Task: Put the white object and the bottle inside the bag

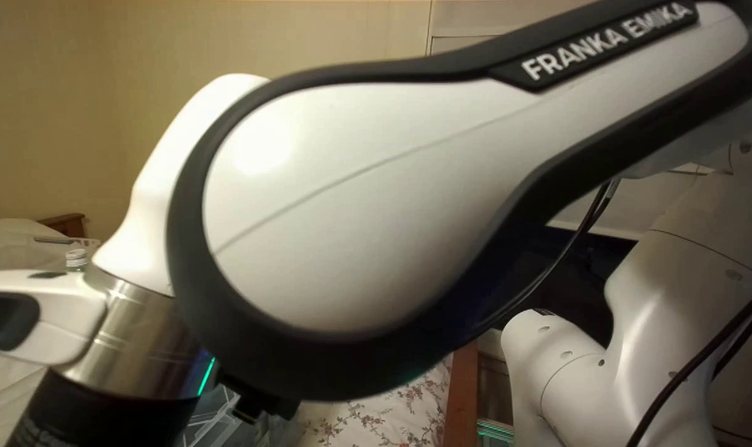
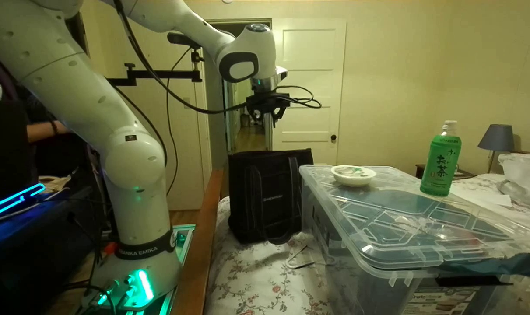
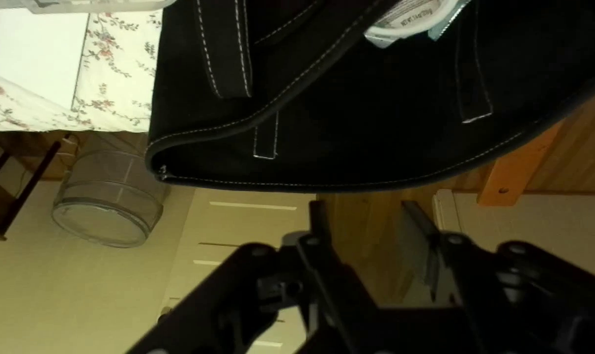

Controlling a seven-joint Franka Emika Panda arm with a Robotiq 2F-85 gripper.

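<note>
1. Well, in an exterior view the claw [image 2: 267,120] hung above the black bag [image 2: 265,179], apart from it, unclenched, its fingers parted.
2. The bag stood upright on flowered cloth [image 2: 256,284], left of a clear box [image 2: 361,280].
3. On the box's lid [image 2: 378,197], a white bowl [image 2: 353,176] with green marks sat at the far left; the green bottle [image 2: 442,164] stood upright to the right, well apart.
4. In the wrist view, a white tub [image 3: 412,17], cut by the frame, lay inside the bag; I couldn't tell whether it or the bowl was the task's.
5. In an exterior view, the arm [image 1: 338,217] hid most of the scene; the bottle's white cap [image 1: 76,258] peeked out at left.
</note>
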